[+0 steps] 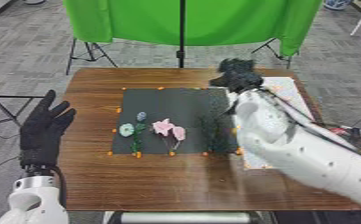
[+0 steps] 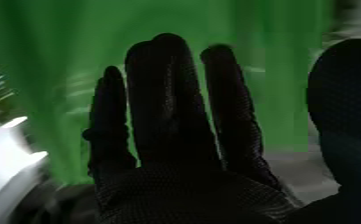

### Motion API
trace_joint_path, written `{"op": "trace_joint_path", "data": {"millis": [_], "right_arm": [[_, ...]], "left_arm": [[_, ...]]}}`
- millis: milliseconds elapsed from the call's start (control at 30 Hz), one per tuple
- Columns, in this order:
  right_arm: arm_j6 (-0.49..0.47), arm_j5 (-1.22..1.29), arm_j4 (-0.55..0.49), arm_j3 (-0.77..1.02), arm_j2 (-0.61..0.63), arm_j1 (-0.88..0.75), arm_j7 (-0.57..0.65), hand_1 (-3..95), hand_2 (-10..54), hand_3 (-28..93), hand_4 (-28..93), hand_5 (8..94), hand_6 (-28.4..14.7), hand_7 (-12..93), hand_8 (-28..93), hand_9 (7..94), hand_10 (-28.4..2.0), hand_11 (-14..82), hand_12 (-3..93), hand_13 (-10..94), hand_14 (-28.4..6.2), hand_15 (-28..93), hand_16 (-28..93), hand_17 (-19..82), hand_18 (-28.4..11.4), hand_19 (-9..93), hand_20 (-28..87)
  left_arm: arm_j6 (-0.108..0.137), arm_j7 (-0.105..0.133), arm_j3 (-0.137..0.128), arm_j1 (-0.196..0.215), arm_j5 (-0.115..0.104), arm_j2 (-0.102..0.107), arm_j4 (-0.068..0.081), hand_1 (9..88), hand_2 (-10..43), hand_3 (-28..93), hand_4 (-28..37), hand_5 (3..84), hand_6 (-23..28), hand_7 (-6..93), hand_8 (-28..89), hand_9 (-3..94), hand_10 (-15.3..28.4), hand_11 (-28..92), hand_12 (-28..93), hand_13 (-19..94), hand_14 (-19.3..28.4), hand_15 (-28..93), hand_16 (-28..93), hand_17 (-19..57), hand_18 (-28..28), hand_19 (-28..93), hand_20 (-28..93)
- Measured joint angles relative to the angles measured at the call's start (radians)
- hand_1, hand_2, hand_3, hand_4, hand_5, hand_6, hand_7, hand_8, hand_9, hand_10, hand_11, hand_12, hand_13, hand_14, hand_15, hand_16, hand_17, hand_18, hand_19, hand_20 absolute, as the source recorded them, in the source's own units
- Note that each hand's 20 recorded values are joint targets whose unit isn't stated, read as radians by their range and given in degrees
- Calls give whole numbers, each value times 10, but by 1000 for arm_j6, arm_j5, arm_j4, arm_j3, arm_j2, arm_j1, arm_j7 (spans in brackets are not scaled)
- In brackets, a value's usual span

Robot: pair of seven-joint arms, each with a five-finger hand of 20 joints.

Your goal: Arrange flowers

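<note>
Head view (clock centred on the dark mat [image 1: 172,102], 12 at the far edge): the step in hand is judged to be the placing of flowers, part done, with the right hand [image 1: 239,77] between placements. It is seen at 1 o'clock, above the far part of the counter [image 1: 185,185], well apart from the blooms. The left hand [image 1: 41,131] is noted at 9 o'clock by the counter's edge, fingers extended, nothing held. For the next move, either another stem should be brought to the mat or a laid one adjusted; a low, gentle approach is called for, since petals could be dragged out of place.

Flowers are laid out on the near half of the mat. A pale blue-green bloom [image 1: 127,130], round and open, is found at 8 o'clock; a small bluish-violet bloom [image 1: 141,116] is seen just beside it, near 9, with green stems [image 1: 136,140] below. Pink flowers [image 1: 163,126] lie near 6, petals spread, thin stems converging. Dark green sprigs [image 1: 215,134], feathery and faint against the mat, are placed at 4. A white speckled sheet [image 1: 286,92] is located at 2.

Right wrist view: the right hand is observed half open, fingers straight, thumb held well apart; nothing is grasped. Green cloth is seen behind it.
</note>
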Motion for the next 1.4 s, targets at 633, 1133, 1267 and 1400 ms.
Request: {"op": "trace_joint_path", "data": {"millis": [633, 1133, 1267, 1400], "right_arm": [[-317, 188, 332, 180, 65, 54, 77, 296, -95, 822, -283, 442, 32, 176, -149, 476, -167, 172, 140, 515, -123, 779, 109, 119, -210, 721, 335], [-470, 203, 379, 269, -6, -68, 152, 351, -95, 817, -283, 541, 69, 195, -162, 554, -132, 196, 145, 548, -106, 766, 113, 130, -205, 722, 337], [-469, 129, 379, 247, -4, -65, 130, 369, -95, 785, -283, 599, 73, 193, -163, 623, -110, 215, 145, 600, -86, 752, 130, 156, -204, 730, 338], [-430, 5, 383, 167, 3, -62, 95, 391, -95, 754, -283, 644, 76, 187, -162, 673, -103, 231, 148, 633, -76, 745, 143, 178, -206, 739, 336]], "left_arm": [[10, 45, 8, 14, -28, 17, -2, 220, 69, 825, -283, 341, 69, 77, -82, 318, 185, 240, 102, 196, 259, 554, -110, -104, 255, 517, 63], [10, 19, -5, 17, -20, 0, -6, 220, 68, 827, -283, 340, 69, 77, -81, 319, 186, 240, 102, 196, 260, 556, -110, -103, 255, 516, 63], [9, 14, -6, 16, -17, -3, -6, 220, 68, 827, -282, 340, 68, 77, -82, 319, 186, 241, 102, 196, 260, 555, -111, -104, 255, 516, 63], [8, 7, -9, 15, -13, -10, -6, 220, 68, 827, -283, 340, 68, 77, -82, 319, 186, 240, 102, 196, 260, 555, -111, -103, 254, 516, 63]]}}
